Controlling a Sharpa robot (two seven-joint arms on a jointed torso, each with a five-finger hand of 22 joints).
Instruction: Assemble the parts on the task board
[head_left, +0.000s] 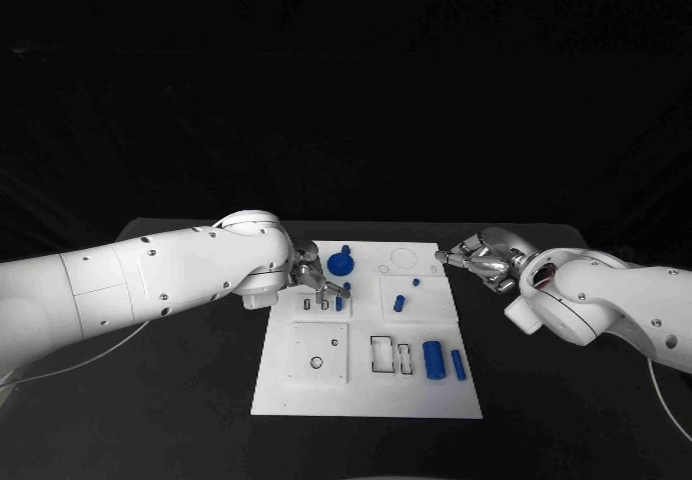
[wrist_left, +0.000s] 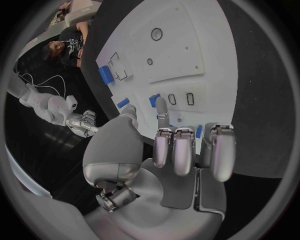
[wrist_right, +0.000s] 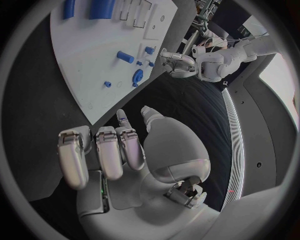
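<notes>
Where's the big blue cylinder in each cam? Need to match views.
Head view: big blue cylinder lies on the task board, in its near right part.
Left wrist view: big blue cylinder at the board's edge, up and left of the fingers.
Right wrist view: big blue cylinder at the circle's top rim.
Shared landmark: the black-outlined rectangular slots beside it.

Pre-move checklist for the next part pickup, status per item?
1. Left robot hand over board: ok.
2. Left robot hand holding a part: cannot tell, though its wrist view shows spread fingers with nothing in them.
3. Right robot hand off the board's far right corner, nothing held: ok.
4. Two long parts lying loose near the board's right edge: ok.
5. Round part unobstructed: ok.
</notes>
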